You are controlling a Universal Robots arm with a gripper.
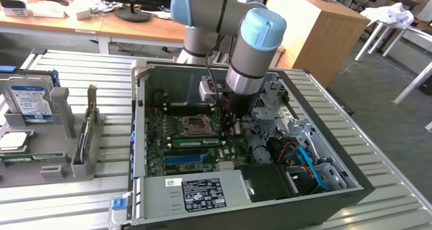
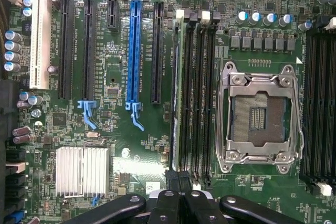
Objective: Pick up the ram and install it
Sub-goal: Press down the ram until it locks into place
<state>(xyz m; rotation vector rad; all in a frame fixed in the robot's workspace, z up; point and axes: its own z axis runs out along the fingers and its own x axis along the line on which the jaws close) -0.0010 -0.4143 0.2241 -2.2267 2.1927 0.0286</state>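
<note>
While seated, ram (image 2: 176, 93) beyond closed pincer (image 2: 179, 179)

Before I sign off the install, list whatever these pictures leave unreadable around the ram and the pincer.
The ram, its seating depth: wrist view sees it edge-on from above.
The slot latch nearest the pincer: wrist view, covered by the pincer's fingers.
The pincer tips' contact with the ram: exterior view, blocked by the arm.
The power supply label, its text: exterior view, too small.

No legible text; labels on hard drive (image 1: 30, 102), power supply (image 1: 204, 193) too small
</note>
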